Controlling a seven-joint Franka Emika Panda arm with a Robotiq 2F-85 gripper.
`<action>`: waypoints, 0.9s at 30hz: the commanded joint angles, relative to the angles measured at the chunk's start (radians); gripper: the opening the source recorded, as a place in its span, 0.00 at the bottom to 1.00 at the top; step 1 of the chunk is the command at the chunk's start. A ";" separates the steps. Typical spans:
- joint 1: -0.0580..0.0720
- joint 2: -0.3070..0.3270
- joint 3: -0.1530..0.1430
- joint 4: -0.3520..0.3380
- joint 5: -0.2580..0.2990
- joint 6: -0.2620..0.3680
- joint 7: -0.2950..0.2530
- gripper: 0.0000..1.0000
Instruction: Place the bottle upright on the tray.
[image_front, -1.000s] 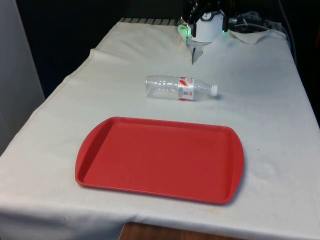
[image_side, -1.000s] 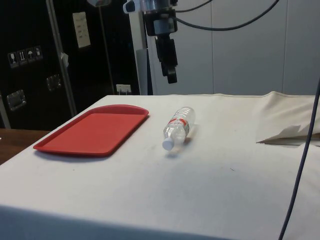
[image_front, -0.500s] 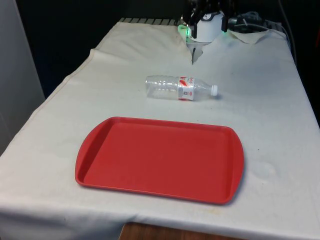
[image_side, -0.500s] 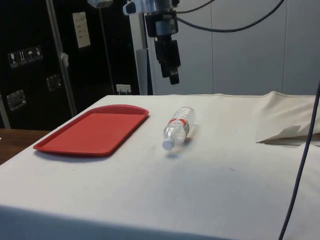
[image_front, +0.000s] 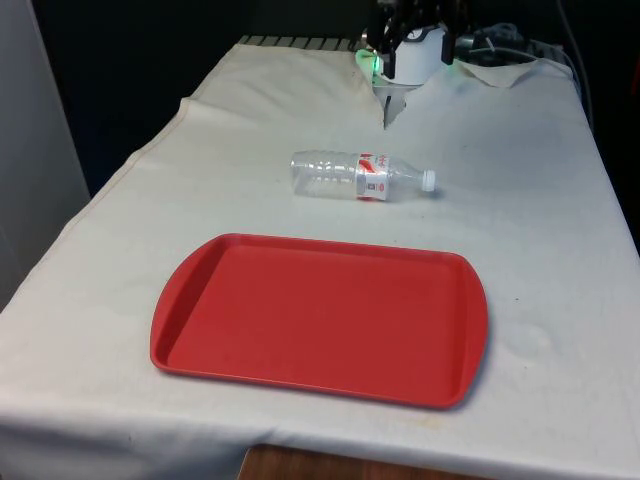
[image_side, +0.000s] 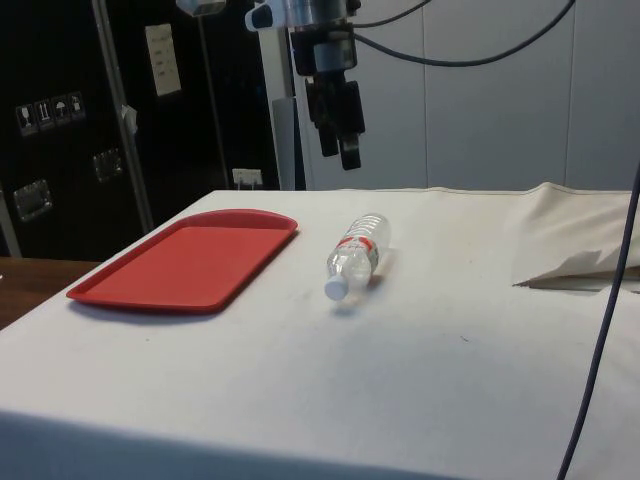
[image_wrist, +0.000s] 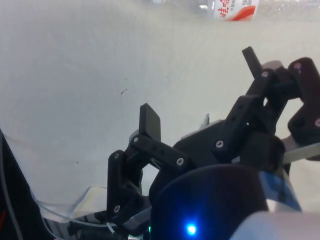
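A clear plastic bottle (image_front: 355, 176) with a red-and-white label and a white cap lies on its side on the white cloth, a little beyond the tray's far edge. The flat red tray (image_front: 320, 315) sits near the table's front edge with nothing on it. In the side view the bottle (image_side: 357, 252) rests to the right of the tray (image_side: 190, 258), cap pointing at the camera. My gripper (image_side: 339, 155) hangs high above the table behind the bottle, open and holding nothing. In the wrist view the gripper (image_wrist: 200, 86) has its fingers spread, and the bottle's label (image_wrist: 230, 7) lies beyond them.
A raised fold of cloth (image_side: 570, 265) lies on the table at the side view's right, and a dark cable (image_side: 600, 310) hangs down there. The arm's base (image_front: 412, 55) stands at the far end with loose cables and crumpled cloth (image_front: 505, 62) beside it.
The gripper has hardly moved in the side view and its fingers are still spread apart. Bottle and tray have not moved.
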 joint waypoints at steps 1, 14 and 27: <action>-0.001 0.000 0.001 -0.003 -0.010 0.013 -0.005 1.00; -0.001 -0.001 0.001 -0.003 -0.011 0.019 -0.071 1.00; -0.001 -0.005 0.001 -0.017 -0.010 0.061 -0.132 1.00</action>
